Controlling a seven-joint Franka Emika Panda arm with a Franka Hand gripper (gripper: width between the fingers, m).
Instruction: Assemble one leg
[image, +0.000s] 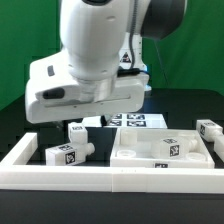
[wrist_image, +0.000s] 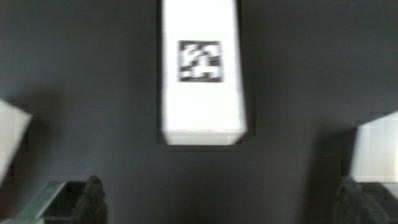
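In the wrist view a white leg with one square tag lies on the black table, just ahead of my gripper. The gripper is open, its dark fingers stand wide apart, and only bare table shows between them. In the exterior view the arm's white hand hangs low over the table's back left and the dark fingertips show just below it. Legs lie there at the left, under the hand and at the far right.
The flat white square panel with holes and tags lies right of centre. The white rail border runs along the front and sides. The marker board lies behind the panel. White edges show on both sides of the wrist view.
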